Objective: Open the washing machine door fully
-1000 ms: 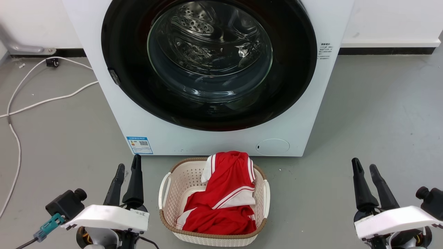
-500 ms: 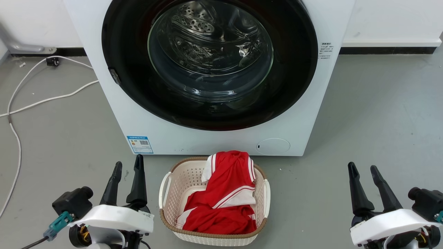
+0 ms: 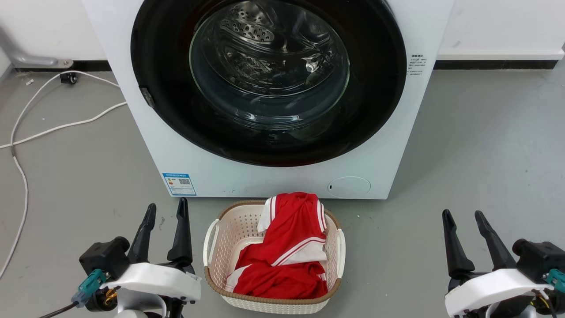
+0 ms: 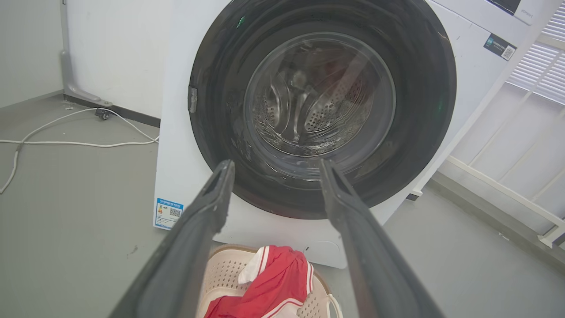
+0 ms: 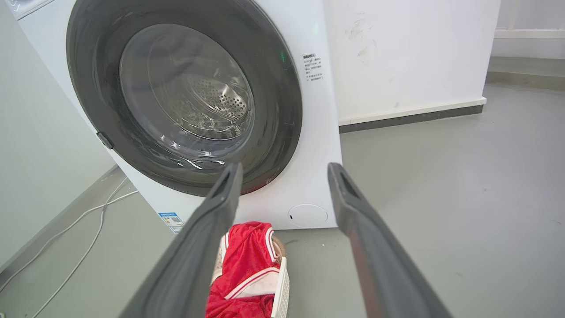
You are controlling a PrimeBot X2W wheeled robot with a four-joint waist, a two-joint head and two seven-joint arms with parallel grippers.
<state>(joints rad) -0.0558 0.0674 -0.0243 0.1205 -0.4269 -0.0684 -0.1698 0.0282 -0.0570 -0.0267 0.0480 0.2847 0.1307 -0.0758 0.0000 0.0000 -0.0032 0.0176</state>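
The washing machine door (image 3: 375,101) is a glossy black disc with a clear glass centre, lying flush against the white machine front (image 3: 282,181); a small latch tab (image 3: 147,97) sits on its left edge. The door (image 4: 423,110) also faces both wrist cameras (image 5: 97,106). My left gripper (image 3: 167,211) hovers low at the lower left, well short of the machine, open and empty. At the lower right my right gripper (image 3: 463,216) is open and empty too. Its fingers (image 5: 353,207) frame the machine's lower front, while the left gripper's fingers (image 4: 216,194) frame the door's bottom.
A cream laundry basket (image 3: 212,247) with red and white clothes (image 3: 287,247) stands on the grey floor just before the machine, between my grippers. White cables (image 3: 53,128) trail over the floor at the left. A small round white flap (image 3: 348,187) sits low on the machine front.
Both grippers have turned slightly, still open and almost in place, in the head view. The door has not moved.
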